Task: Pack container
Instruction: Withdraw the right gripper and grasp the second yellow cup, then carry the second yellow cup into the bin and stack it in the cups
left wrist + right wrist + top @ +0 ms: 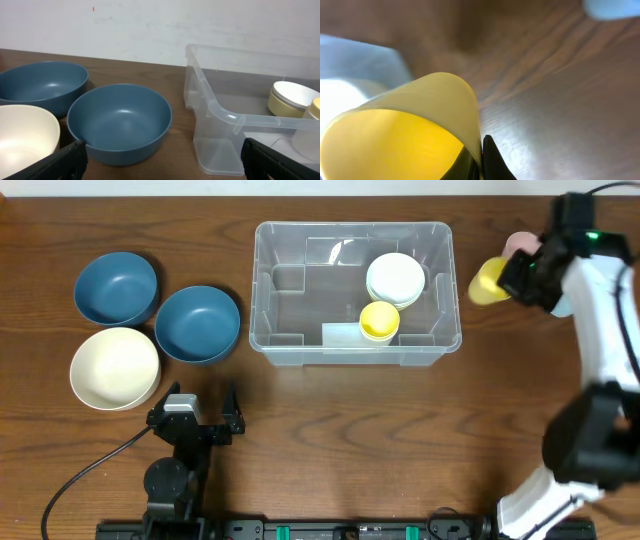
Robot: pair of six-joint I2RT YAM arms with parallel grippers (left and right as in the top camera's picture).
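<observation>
— where does your left gripper (197, 408) sit?
— nearest you, raised well above the table, toward its near edge. its fingers are spread wide, with nothing between them. bare wood runs from it to the container's near wall, so you have open room there.

— what crowds it on the left?
— a cream bowl (114, 367) just beyond it. two blue bowls sit farther on. the nearer blue bowl (197, 323) touches the cream one or nearly so, and the far blue bowl (116, 286) sits close behind them. in the left wrist view the nearer blue bowl's rim lies a little apart from the container's left wall, with a strip of wood between.

— and the container (262, 290)?
— it stands mid-table, upright and open on top, with its long sides running left to right. inside, a small yellow cup (379, 321) stands by the near wall, right of centre. a white round dish (396, 280) sits just beyond it toward the right wall. the container's left half is bare floor.

— your right gripper (508, 278)?
— it is off the container's right rim, clenched on the wall of a second yellow cup (410, 130). that cup lies tilted just outside the rim, with a thin gap between them.

— anything past it?
— a pink cup (520, 243) just beyond the gripper, partly hidden. a pale blue thing under the arm is too blurred to name.
</observation>
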